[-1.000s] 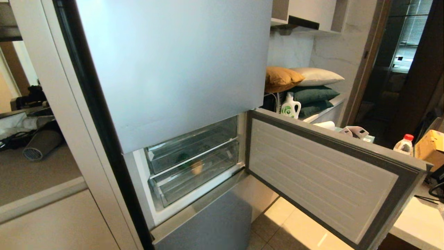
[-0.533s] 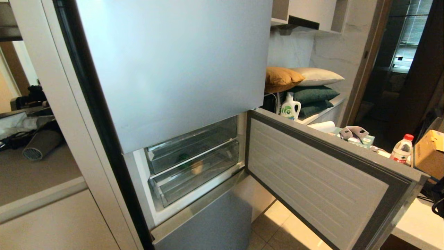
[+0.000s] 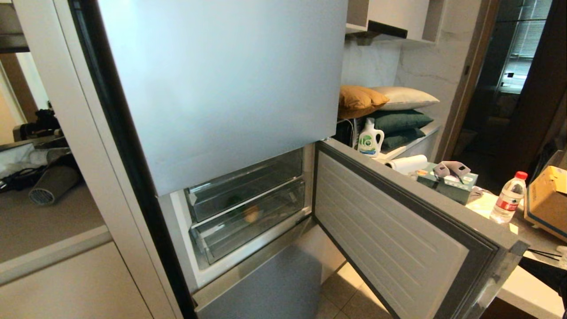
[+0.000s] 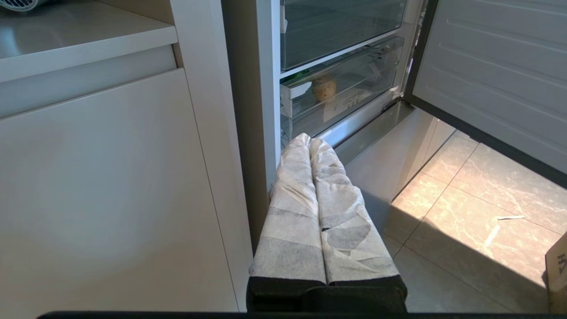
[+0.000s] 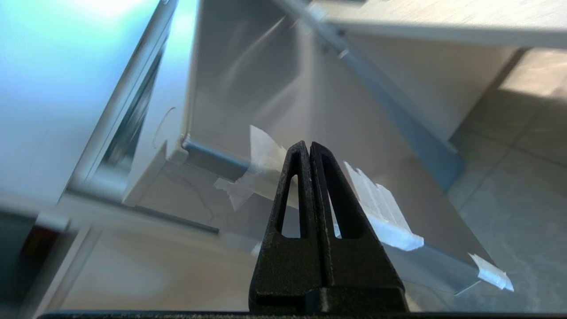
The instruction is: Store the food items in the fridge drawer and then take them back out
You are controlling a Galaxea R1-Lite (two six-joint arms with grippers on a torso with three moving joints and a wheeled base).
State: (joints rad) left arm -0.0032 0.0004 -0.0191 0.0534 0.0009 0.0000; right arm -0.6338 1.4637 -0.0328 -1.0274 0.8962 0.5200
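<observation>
The fridge's middle door point(image 3: 398, 221) stands open to the right. Inside, the lower clear fridge drawer point(image 3: 266, 221) is pushed in. The tan bun point(image 3: 251, 215) lies in it and shows in the left wrist view too, as the bun point(image 4: 324, 87) behind the drawer's clear front wall point(image 4: 354, 88). The green pepper point(image 3: 233, 204) shows dimly just behind the bun. My right gripper point(image 5: 308, 146) is shut on nothing, its black tips close to the door's taped edge point(image 5: 381, 212). My left gripper point(image 4: 308, 138), wrapped in white cloth, is shut and hangs low beside the fridge.
A second clear drawer point(image 3: 243, 181) sits above. The counter behind the door holds a water bottle point(image 3: 507, 197), a tissue box point(image 3: 447, 184), a cardboard box point(image 3: 547, 195) and a detergent jug point(image 3: 370, 138). A grey hair dryer point(image 3: 48, 184) lies on the left shelf.
The open door's free edge has swung toward me and to the left, uncovering more of the counter behind it. Drawers and food have not moved.
</observation>
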